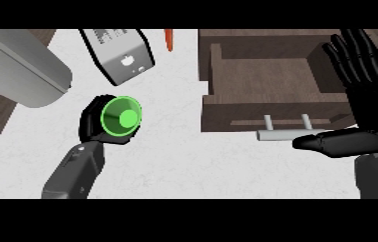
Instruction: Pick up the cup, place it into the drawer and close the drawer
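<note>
Left hand (94,121) curled round bright green round cup (122,118), mouth toward camera, on white counter (184,156) | open dark wooden drawer (269,83) well apart, rightward, ready for drop-in | right hand (354,106) resting by drawer's silver bar handle (284,134), fingers straight, likely staged for closing.

Open drawer (269,81) partly under right hand (354,91)

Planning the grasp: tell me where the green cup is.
Head view, left of centre: the green cup sits in the left robot hand, below the toaster, left of the drawer.
</note>
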### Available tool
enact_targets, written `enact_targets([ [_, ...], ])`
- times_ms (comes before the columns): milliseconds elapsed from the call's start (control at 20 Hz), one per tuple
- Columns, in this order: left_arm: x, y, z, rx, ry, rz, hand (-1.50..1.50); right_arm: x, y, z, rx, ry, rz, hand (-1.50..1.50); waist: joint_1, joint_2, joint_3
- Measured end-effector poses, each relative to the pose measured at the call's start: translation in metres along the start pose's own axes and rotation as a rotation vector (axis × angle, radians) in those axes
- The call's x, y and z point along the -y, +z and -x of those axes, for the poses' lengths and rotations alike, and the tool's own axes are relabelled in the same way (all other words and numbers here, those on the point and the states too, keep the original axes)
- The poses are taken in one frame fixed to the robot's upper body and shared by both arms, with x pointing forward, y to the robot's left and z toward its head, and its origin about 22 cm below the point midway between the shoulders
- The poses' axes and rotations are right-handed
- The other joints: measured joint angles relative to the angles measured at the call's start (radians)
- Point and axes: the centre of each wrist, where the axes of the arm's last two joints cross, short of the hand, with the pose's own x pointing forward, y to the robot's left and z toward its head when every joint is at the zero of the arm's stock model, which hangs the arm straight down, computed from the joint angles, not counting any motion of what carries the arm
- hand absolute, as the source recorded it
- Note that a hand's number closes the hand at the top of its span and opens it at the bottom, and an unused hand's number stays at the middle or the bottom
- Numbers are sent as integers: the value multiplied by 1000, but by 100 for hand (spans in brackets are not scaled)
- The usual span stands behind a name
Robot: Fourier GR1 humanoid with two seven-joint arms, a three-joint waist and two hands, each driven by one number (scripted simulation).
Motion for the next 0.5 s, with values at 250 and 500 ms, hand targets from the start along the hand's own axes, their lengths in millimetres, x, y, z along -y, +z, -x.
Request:
enact_targets([
  [250,30,-41,-15,77,32,81,150,2,6,2,-13,19,3,-150,13,-8,2],
  [500,78,-88,-43,144,71,187,150,8,6,7,-19,31,23,-150,24,-12,3],
])
